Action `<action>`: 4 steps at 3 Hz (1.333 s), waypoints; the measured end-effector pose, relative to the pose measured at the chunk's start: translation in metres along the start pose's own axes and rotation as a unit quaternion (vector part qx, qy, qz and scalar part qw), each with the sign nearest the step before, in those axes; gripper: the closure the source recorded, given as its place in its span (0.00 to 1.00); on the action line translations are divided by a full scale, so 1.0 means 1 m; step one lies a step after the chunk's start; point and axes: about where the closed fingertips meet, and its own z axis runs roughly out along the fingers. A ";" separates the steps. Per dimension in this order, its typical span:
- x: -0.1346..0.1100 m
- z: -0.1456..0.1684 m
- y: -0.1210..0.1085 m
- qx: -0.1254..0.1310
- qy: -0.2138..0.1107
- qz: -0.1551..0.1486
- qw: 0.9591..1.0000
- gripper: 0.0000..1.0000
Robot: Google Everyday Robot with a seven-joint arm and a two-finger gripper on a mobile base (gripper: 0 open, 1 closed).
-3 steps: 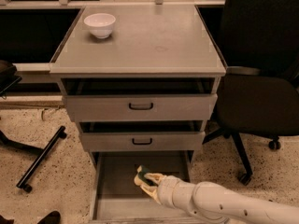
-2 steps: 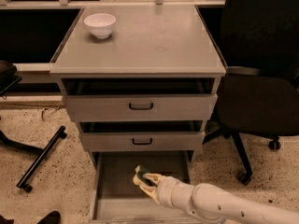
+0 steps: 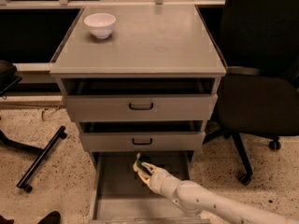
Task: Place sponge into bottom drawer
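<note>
The bottom drawer (image 3: 112, 190) of the grey cabinet is pulled out, showing its plain grey tray interior. My gripper (image 3: 141, 167) reaches in from the lower right and hovers over the drawer's middle, near the back. Its pale fingers (image 3: 137, 163) close around the sponge (image 3: 148, 174), which shows as a small dark green patch with a pale edge. The sponge is held well above the drawer floor.
The two upper drawers with black handles (image 3: 141, 106) (image 3: 142, 141) stand slightly open above the bottom one. A white bowl (image 3: 99, 24) sits on the cabinet top at the back left. A black office chair (image 3: 261, 101) stands to the right, and a black chair base (image 3: 39, 160) lies on the floor to the left.
My gripper with the sponge has moved slightly farther back and left inside the bottom drawer. Nothing else has moved.
</note>
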 end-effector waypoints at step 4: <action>0.108 0.082 0.067 -0.018 0.051 0.087 0.995 1.00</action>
